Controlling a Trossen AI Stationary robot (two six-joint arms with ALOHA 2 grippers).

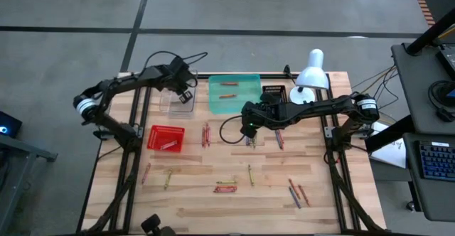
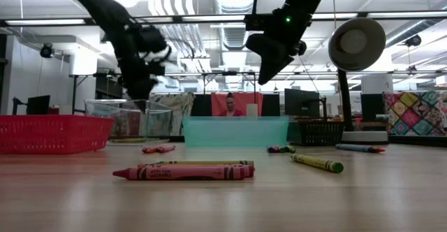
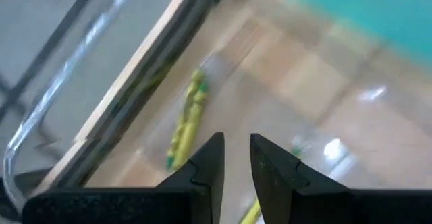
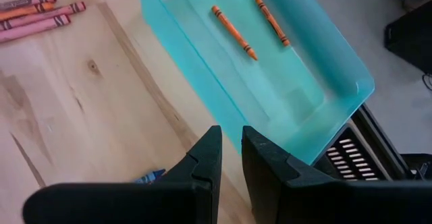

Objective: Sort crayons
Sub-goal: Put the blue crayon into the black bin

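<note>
Crayons (image 1: pixel 226 187) lie scattered between red basket (image 1: pixel 165 137) and lamp (image 1: pixel 311 74).

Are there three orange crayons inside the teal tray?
No. The right wrist view shows only two orange crayons lying apart on the floor of the teal tray.

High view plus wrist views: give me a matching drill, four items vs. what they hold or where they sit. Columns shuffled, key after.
Column 1
1. teal tray
2. red mesh basket
3. clear bin
4. right gripper

Column 2
A. holds yellow-green crayons, with the left gripper above it
B. hangs above the table, past the tray's near edge
C. holds two orange crayons
D. holds one reddish crayon

Pairs: 1-C, 2-D, 3-A, 4-B
</note>
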